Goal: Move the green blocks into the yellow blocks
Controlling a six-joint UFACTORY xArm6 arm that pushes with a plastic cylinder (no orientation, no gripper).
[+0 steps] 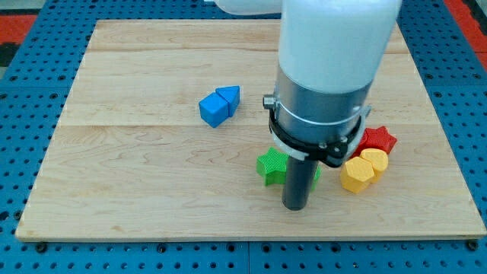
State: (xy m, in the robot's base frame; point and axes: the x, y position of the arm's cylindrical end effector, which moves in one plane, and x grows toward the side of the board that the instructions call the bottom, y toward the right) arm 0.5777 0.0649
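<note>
Tip [295, 207]: bare rod, no jaws, beside green star block [271, 165], near the bench's bottom edge.
Advice: push rightward, slowly, toward yellow blocks [362, 170].

Illumination is bright, even and diffuse. Shadows are soft and short, falling just beneath the blocks. The white arm housing [335, 38] appears slightly overexposed. Focus is sharp throughout.

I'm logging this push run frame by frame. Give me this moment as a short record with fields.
tip: my tip sits at the view's bottom edge of the green star, right beside it
green blocks: star visible; a second green piece mostly hidden behind the rod
yellow blocks: two, touching, view's right of rod
red star: above the yellows
blue blocks: two, touching, view's upper left
</note>
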